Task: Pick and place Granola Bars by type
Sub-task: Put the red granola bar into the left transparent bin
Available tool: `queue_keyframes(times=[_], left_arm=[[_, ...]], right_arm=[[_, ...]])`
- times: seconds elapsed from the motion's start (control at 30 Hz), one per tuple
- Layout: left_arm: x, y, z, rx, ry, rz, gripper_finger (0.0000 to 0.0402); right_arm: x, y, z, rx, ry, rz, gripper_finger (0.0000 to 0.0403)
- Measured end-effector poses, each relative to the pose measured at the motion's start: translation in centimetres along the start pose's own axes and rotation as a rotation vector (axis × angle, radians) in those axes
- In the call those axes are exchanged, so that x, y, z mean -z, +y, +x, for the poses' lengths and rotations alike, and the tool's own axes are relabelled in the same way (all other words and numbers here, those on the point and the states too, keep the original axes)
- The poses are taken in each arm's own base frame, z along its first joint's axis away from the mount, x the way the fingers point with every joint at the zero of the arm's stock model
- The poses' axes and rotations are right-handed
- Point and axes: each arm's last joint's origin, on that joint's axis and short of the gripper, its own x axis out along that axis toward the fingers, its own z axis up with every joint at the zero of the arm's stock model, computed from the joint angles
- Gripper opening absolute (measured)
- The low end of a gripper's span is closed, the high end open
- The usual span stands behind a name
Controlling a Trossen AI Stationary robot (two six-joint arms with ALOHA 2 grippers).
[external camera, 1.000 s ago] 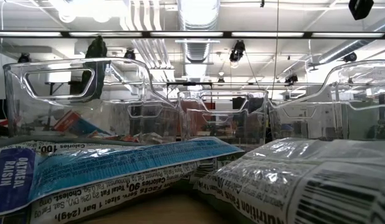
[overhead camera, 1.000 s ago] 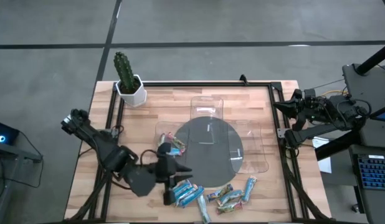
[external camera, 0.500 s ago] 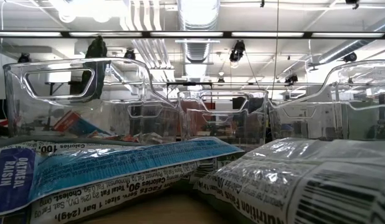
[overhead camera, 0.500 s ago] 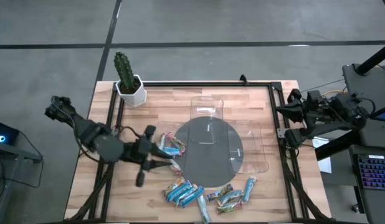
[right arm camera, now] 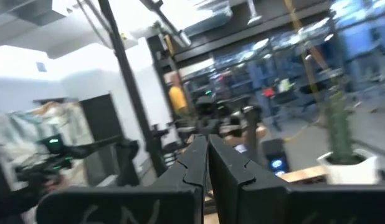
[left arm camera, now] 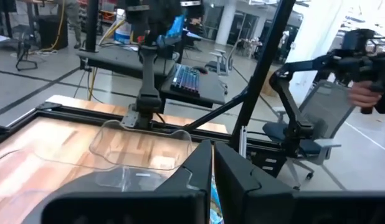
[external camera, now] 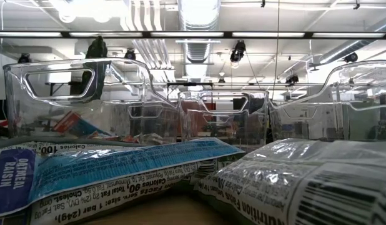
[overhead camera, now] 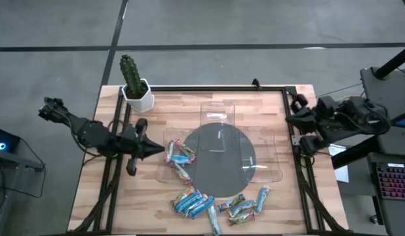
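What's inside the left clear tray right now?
The left clear tray holds about four granola bars, blue and red-orange wrapped. Glare blurs the exact count.

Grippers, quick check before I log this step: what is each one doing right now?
Left end effector: closed, holding nothing, beside the clear tray.
Right end effector: closed, empty, at the table's right edge.

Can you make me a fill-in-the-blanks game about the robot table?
1. The green plant in the white pot is a ____.
2. The left end effector is ____, beside the tray holding bars.
3. Most loose bars have ____ wrappers.

Missing words: cactus; shut; blue
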Motion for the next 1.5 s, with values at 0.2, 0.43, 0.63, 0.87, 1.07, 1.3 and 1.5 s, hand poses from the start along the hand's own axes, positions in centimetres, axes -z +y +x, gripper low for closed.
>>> queue_keyframes(times=[0.2,0.43,0.63,0.87,1.07,1.3,1.5], left_arm=[[0.5,1.2,-2.1,-0.004,0.007,0.052,0.0000],[1.8,2.1,-3.1,-0.006,0.013,0.033,0.0000],[2.7,2.3,-3.0,-0.011,0.033,0.033,0.0000],[2.8,2.3,-2.9,-0.012,0.036,0.034,0.0000],[2.8,2.3,-2.9,-0.013,0.036,0.018,0.0000],[2.8,2.3,-2.9,-0.018,0.035,-0.016,0.0000],[2.8,2.2,-2.8,-0.019,0.038,-0.049,0.0000]], right_arm=[[0.2,0.9,3.9,-0.176,-0.026,0.026,0.0008],[-2.1,3.2,8.8,-0.360,0.063,0.033,0.0009],[-2.6,5.1,11.8,-0.343,0.377,0.073,0.0009],[-0.1,7.8,16.0,-0.315,0.718,0.104,0.0008],[3.1,10.1,18.8,-0.263,0.944,0.176,0.0009],[6.8,13.6,21.2,-0.281,1.111,0.156,0.0013],[10.5,15.9,22.5,-0.209,1.306,0.180,0.0064]])
